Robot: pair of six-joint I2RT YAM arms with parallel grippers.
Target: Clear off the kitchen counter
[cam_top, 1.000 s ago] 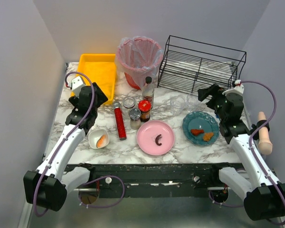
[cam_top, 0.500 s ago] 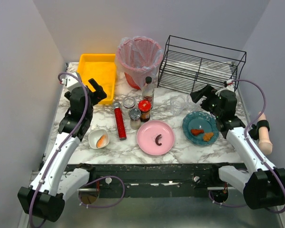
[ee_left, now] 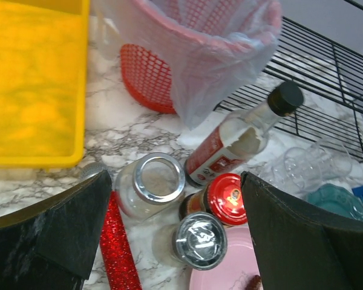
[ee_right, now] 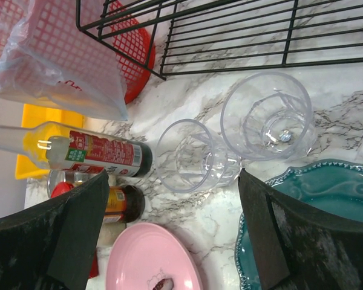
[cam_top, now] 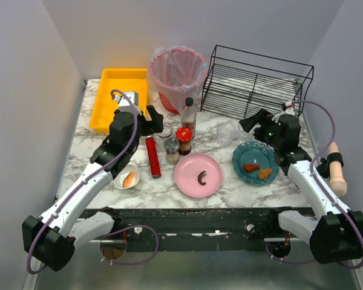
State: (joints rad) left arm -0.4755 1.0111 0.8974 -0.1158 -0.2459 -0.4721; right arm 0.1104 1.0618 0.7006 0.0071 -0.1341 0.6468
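Observation:
The white marble kitchen counter (cam_top: 230, 188) holds a tall black-capped bottle (cam_top: 189, 113), an open glass jar (cam_top: 164, 130), a red-lidded jar (cam_top: 184, 139), a silver-lidded jar (cam_top: 172, 149) and a red glitter tube (cam_top: 152, 156). My left gripper (cam_top: 153, 116) is open and empty above these jars. In the left wrist view, its fingers (ee_left: 60, 223) flank the open jar (ee_left: 150, 184) and the silver-lidded jar (ee_left: 199, 240). My right gripper (cam_top: 250, 122) is open and empty over two clear glasses (cam_top: 227, 132). In the right wrist view, the nearer glass (ee_right: 187, 156) lies between its fingers.
At the back stand a yellow tray (cam_top: 124, 89), a red bin with a pink bag (cam_top: 177, 75) and a black wire rack (cam_top: 254, 81). A white bowl (cam_top: 126, 176), a pink plate (cam_top: 198, 175) and a teal plate (cam_top: 255, 162), each with food, lie nearer the front.
My left arm has swung right from beside the yellow tray to above the jars. My right gripper moved slightly left toward the glasses, then stayed still.

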